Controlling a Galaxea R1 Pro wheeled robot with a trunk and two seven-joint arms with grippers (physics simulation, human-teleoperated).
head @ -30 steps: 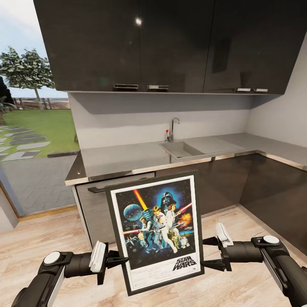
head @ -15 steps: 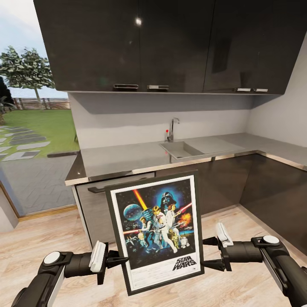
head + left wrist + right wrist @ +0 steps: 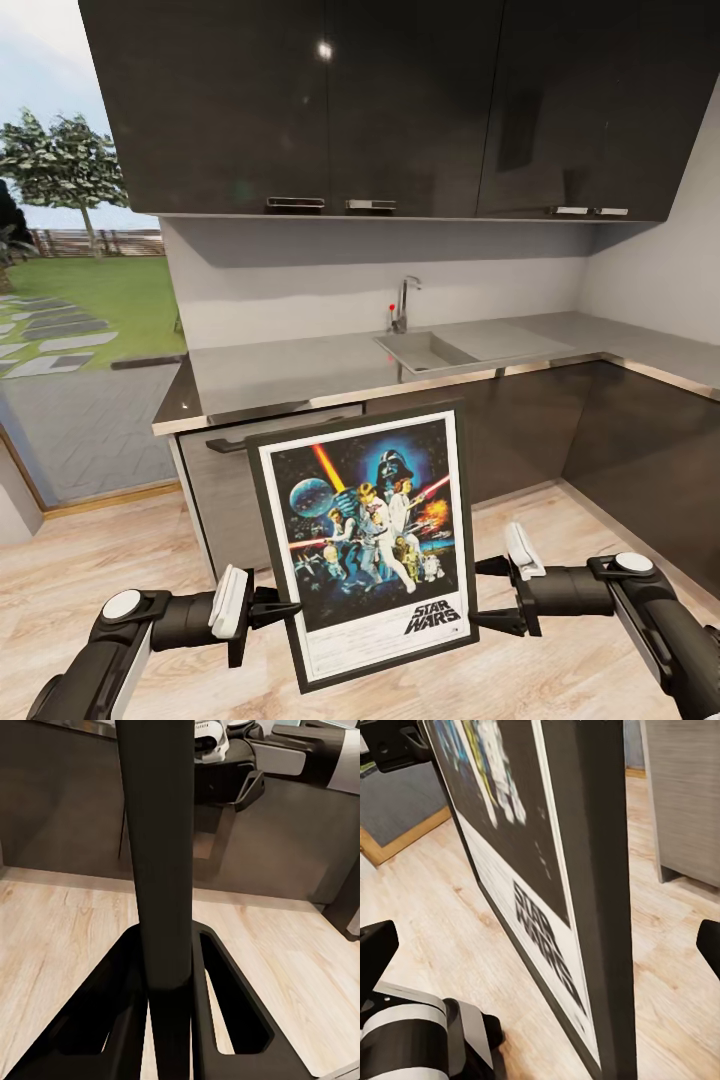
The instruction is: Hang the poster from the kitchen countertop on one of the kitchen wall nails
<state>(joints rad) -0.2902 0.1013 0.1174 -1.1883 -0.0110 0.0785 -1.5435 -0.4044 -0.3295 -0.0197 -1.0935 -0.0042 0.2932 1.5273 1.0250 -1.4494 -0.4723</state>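
The poster (image 3: pixel 365 545) stands upright in the air between my two arms, its Star Wars picture facing the head camera, low in front of the kitchen countertop (image 3: pixel 300 370). My left gripper (image 3: pixel 285 610) is shut on the poster's left frame edge; the left wrist view shows that black edge (image 3: pixel 161 855) clamped between the fingers. My right gripper (image 3: pixel 482 595) is open at the right frame edge. In the right wrist view its fingertips sit far apart on either side of the poster (image 3: pixel 525 855).
The countertop carries a recessed sink (image 3: pixel 425 350) and a chrome tap (image 3: pixel 402 305). Dark upper cabinets (image 3: pixel 350 110) hang above, dark lower cabinets (image 3: pixel 520 430) run below and around the right corner. A glass wall to the garden (image 3: pixel 70 330) stands left. Wooden floor (image 3: pixel 110 560) lies underneath.
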